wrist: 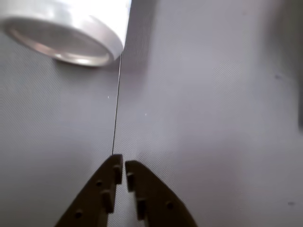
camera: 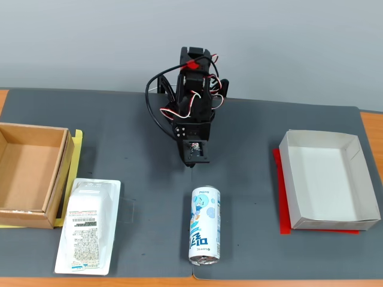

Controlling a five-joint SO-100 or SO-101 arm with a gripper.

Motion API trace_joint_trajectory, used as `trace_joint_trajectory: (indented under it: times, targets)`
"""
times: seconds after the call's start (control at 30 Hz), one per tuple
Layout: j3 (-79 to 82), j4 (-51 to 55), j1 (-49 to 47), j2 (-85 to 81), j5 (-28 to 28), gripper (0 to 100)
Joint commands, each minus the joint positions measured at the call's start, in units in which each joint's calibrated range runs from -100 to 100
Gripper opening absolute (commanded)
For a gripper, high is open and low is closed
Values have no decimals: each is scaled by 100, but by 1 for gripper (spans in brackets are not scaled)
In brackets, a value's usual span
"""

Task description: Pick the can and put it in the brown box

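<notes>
The can (camera: 204, 224), white and light blue with a silver end, lies on its side on the grey mat at the front middle of the fixed view. In the wrist view its silver-rimmed end (wrist: 71, 33) shows at the top left. The brown box (camera: 27, 173) sits at the left edge of the mat, open and empty. My gripper (wrist: 124, 170) points down at the mat just behind the can, with its dark fingers shut and nothing between them; in the fixed view it (camera: 190, 165) hangs under the folded arm.
A flat white labelled plastic package (camera: 88, 226) lies left of the can. A white paper box (camera: 329, 179) on a red sheet stands at the right. A seam in the mat (wrist: 116, 109) runs toward the gripper.
</notes>
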Motion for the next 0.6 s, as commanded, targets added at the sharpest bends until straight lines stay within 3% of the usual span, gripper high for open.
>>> trace_joint_trajectory:
  times: [0.0, 0.27, 0.57]
  targets:
    - [-596, -554, -24, 526, 16, 1]
    - [-1899, -1603, -41, 2322, -10, 1]
    - [-3990, -1629, -479, 4389, -26, 1]
